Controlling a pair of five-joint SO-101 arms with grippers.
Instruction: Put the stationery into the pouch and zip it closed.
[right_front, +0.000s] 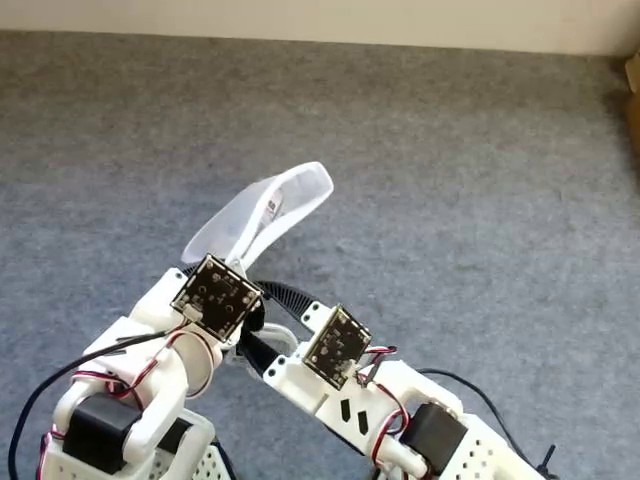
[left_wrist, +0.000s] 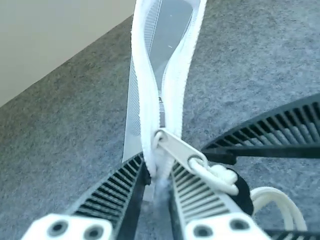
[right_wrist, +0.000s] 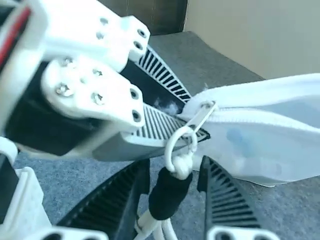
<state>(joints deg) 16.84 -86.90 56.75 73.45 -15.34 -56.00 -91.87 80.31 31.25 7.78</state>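
A white mesh pouch (right_front: 262, 215) is held up off the grey carpet, its mouth gaping at the far end. My left gripper (left_wrist: 157, 175) is shut on the pouch's near end, just behind the metal zipper slider (left_wrist: 172, 147). From the slider hangs a white cord with a black bead (right_wrist: 170, 195). My right gripper (right_wrist: 175, 167) is open around that bead, right beside the left gripper (right_wrist: 192, 117). A faint blue shape (right_wrist: 235, 140) shows through the pouch's mesh (right_wrist: 270, 145). One right finger (left_wrist: 270, 132) lies beside the slider.
Grey carpet (right_front: 470, 170) spreads all around the pouch. A pale wall (right_front: 320, 18) runs along the far edge. Both arm bases and their cables (right_front: 60, 380) crowd the near edge, with the left arm (right_front: 215, 295) and the right arm (right_front: 337, 345) close together.
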